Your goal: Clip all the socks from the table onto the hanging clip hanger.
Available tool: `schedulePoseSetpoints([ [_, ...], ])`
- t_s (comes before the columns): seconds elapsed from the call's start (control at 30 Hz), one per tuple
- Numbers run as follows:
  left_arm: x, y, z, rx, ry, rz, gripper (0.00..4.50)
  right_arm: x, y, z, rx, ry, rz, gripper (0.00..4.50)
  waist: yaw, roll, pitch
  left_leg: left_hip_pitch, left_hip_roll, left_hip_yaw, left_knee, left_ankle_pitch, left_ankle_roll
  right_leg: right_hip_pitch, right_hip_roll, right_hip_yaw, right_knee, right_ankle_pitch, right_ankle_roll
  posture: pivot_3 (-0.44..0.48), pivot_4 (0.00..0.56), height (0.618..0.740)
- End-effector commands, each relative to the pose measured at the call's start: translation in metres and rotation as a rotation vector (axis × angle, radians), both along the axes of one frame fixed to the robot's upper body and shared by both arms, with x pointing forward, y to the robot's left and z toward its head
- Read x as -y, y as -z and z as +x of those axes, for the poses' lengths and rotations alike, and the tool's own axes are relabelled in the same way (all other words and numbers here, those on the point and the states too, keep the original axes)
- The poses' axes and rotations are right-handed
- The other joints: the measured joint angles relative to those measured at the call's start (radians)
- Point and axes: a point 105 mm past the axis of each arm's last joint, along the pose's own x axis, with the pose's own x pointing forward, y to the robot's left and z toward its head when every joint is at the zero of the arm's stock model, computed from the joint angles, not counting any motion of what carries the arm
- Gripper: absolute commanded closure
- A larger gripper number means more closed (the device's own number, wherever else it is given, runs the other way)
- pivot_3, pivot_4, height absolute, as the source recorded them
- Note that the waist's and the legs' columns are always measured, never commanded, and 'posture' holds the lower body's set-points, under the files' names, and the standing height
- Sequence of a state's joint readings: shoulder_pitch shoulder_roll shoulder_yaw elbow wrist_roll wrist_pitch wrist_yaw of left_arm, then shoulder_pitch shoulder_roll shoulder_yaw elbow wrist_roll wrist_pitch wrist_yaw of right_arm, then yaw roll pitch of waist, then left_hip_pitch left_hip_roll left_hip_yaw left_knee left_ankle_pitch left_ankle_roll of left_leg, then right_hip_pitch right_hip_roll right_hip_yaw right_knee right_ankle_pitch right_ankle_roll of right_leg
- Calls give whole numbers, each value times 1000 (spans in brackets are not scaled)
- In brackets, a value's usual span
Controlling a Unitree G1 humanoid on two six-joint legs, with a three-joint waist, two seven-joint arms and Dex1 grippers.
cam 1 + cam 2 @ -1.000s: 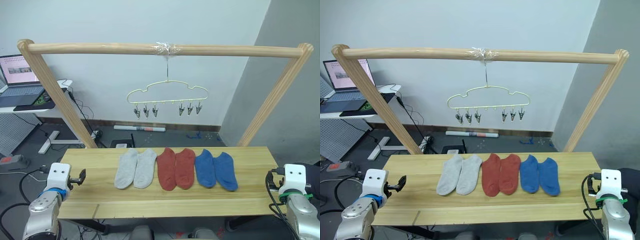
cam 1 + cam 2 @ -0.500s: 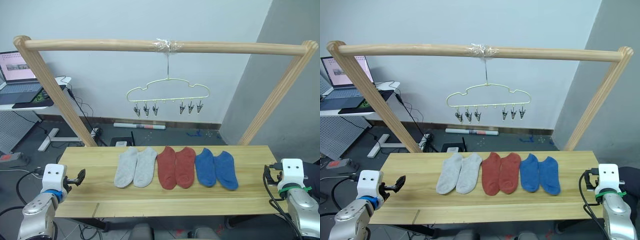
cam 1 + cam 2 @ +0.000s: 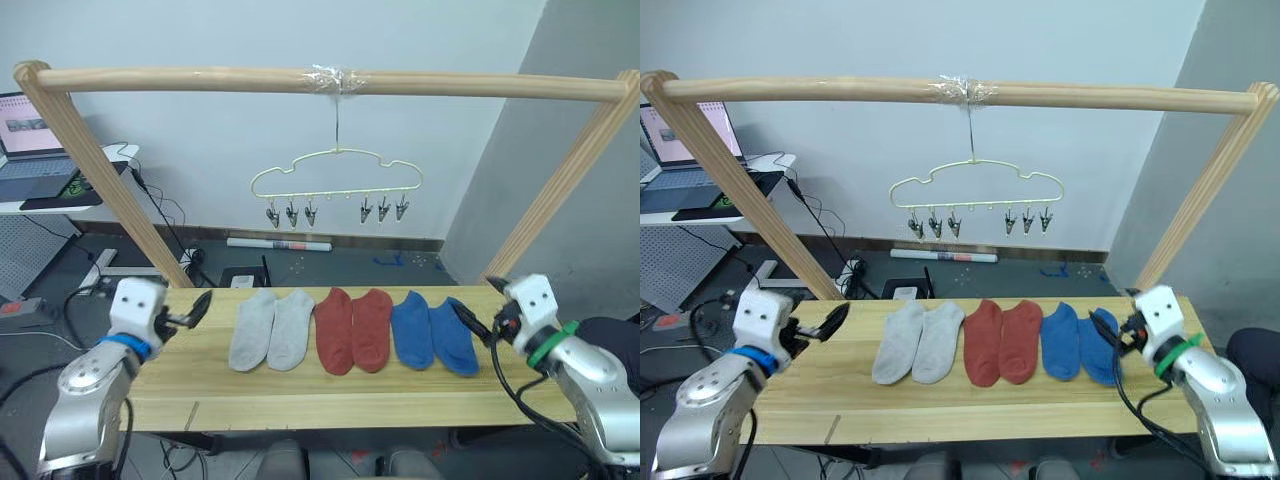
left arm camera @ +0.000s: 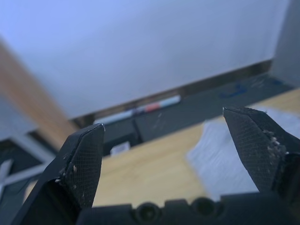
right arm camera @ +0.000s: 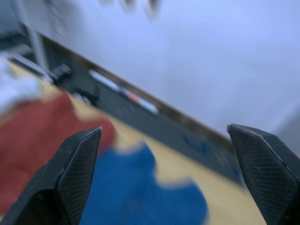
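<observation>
Six socks (image 3: 352, 329) lie in a row on the table (image 3: 300, 400), none clipped; the clip hanger (image 3: 336, 185) hangs bare above; the left gripper (image 3: 196, 308) and right gripper (image 3: 470, 325) flank them, both spread wide, empty; everything remains.

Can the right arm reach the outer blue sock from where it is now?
Probably yes. The right pincer is open and hovers just beside the outer blue sock on the table, and nothing lies between them.

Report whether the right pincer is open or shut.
Open: the right pincer's two black fingers stand wide apart, nothing between them.
</observation>
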State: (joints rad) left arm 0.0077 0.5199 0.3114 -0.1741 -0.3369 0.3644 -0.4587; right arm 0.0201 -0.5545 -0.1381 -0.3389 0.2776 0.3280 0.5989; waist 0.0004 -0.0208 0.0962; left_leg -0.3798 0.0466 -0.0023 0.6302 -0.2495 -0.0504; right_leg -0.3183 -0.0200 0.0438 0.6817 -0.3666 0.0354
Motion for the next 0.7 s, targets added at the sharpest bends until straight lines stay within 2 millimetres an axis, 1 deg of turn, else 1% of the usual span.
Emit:
schedulePoseSetpoints([
  [0.03, 19, -30, 9, 86, 38, -30, 18, -19, -22, 1, 43, -94, 18, 0, 0, -2, 0, 0, 0, 0, 0, 0, 0, 0, 0, 0, 0, 0, 0, 62, 84, 740],
  [0.1, 39, -38, 18, 100, 97, -96, 18, -37, -38, 5, 71, -169, 44, 0, 1, -1, 1, -1, 0, 0, 0, 0, 0, 0, 0, 0, -2, 0, 0, 53, 85, 740],
  [0.17, 53, -46, 30, 122, 101, -148, 18, -55, -52, 6, 108, -248, 47, 0, 1, -2, 4, -3, -1, 0, 0, 0, 0, -1, 0, 0, -2, 0, 0, 53, 85, 740],
  [0.27, 64, -50, 40, 135, 117, -152, 18, -70, -61, 7, 101, -311, 91, 0, 2, -4, 5, -4, -1, -1, 0, 0, 0, -2, 1, -1, -2, 0, 0, 42, 92, 740],
  [0.33, 76, -52, 47, 151, 145, -174, 18, -80, -66, 14, 120, -323, 104, 0, 0, -4, 5, -4, -1, -1, 0, 0, 0, -2, 1, 0, -2, 0, 0, 42, 92, 740],
  [0.4, 85, -53, 50, 160, 163, -176, 18, -86, -70, 18, 137, -328, 104, 0, 0, -4, 8, -4, -1, -1, 0, 0, 0, -2, 1, 0, -2, 0, 0, 41, 102, 740],
  [0.47, 87, -51, 52, 160, 154, -177, 18, -89, -71, 18, 141, -337, 110, 0, 0, -4, 9, -4, -1, -1, 0, 0, 0, -2, 1, 0, -2, 0, 0, 41, 102, 740],
  [0.5, 86, -50, 52, 162, 148, -179, 18, -91, -72, 18, 142, -344, 112, 0, 0, -4, 10, -4, -1, -1, 0, 0, 0, -2, 1, 0, -2, 0, 0, 32, 110, 740],
  [0.6, 88, -51, 56, 181, 131, -188, 18, -99, -72, 17, 132, -383, 116, 0, -1, -5, 24, -4, -1, -1, 0, 0, 0, -2, 1, 0, -2, 0, 0, 27, 124, 740],
  [0.7, 89, -52, 64, 207, 100, -195, 602, -106, -73, 16, 130, -419, 117, 0, -1, -6, 36, -3, -1, -1, 1, 0, 0, -2, 1, -1, -2, 0, 0, 30, 150, 740],
])
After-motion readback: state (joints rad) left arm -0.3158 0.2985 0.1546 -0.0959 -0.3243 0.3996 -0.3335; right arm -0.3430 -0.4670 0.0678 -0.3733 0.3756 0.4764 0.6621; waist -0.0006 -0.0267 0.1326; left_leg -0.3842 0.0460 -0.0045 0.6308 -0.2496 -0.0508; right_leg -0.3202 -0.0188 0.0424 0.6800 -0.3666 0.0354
